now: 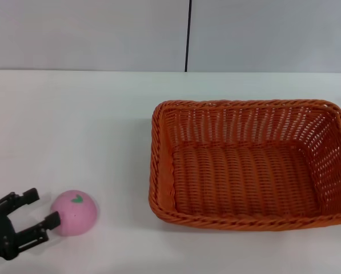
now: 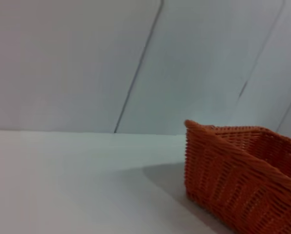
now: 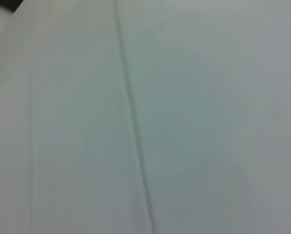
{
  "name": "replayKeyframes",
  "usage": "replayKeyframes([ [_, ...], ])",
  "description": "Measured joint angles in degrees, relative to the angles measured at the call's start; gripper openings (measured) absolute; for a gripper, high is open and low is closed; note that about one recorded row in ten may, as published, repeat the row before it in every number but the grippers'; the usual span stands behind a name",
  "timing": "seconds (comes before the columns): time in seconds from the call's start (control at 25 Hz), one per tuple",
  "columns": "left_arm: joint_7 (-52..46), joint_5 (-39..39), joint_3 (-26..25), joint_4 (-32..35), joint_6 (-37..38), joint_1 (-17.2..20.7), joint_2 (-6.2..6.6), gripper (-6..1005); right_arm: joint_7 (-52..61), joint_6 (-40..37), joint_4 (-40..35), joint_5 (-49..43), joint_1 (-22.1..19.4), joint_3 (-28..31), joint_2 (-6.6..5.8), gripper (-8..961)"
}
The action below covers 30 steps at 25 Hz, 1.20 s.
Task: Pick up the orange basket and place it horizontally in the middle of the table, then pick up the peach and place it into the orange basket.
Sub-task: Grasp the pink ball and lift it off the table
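The orange basket (image 1: 251, 164) lies flat on the white table (image 1: 90, 125), right of centre, its long side running left to right and nothing inside it. One corner of the orange basket (image 2: 238, 170) shows in the left wrist view. The pink peach (image 1: 73, 213) sits near the front left of the table, well left of the basket. My left gripper (image 1: 40, 210) is open just left of the peach. One black fingertip (image 1: 53, 220) touches or nearly touches the fruit's side; the other finger stands apart. The right gripper is out of view.
A pale wall with a dark vertical seam (image 1: 188, 34) rises behind the table's far edge. The right wrist view shows only that wall. Bare tabletop lies between the peach and the basket.
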Motion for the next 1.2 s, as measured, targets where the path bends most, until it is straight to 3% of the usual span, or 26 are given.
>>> replayKeyframes([
  [0.76,1.94,0.46,7.34,-6.37,5.79,-0.62,-0.16,784,-1.09,-1.28,3.86,-0.26,-1.49,2.06,0.09,485],
  [1.2,4.37,0.01,2.58,-8.35,7.86,-2.06,-0.23,446,-4.87,-2.74,10.32,0.10,-1.55,4.30,0.21,485],
])
